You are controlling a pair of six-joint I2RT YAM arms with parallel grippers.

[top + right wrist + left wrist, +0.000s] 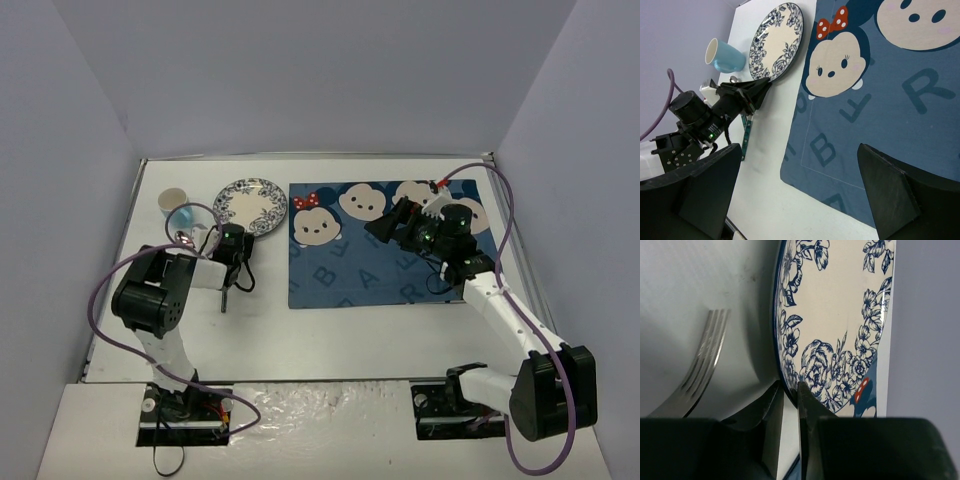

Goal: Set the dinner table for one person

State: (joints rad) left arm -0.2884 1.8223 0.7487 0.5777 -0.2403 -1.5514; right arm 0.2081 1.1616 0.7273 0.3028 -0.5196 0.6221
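Worktop (330, 330): white, flat, metal-rimmed, lying under everything in view.
Judged rigid, smooth and fixed, so it offers no hold and wares will slide on it. Left pincer (790, 392) is clenched on the near rim of the floral plate (250, 205), which sits far-left near a blue mug (178, 208) and fork (705, 360). The plate is probably glazed, brittle and slippery, best held by the rim. Right pincer (797, 160) is spread wide and empty above the cartoon placemat (350, 270).

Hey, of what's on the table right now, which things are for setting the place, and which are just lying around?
For the job: dinner table, blue placemat, floral plate with the left gripper pinching its rim, blue mug, fork.

Just lying about: no loose extras visible, only the arms' purple cables.
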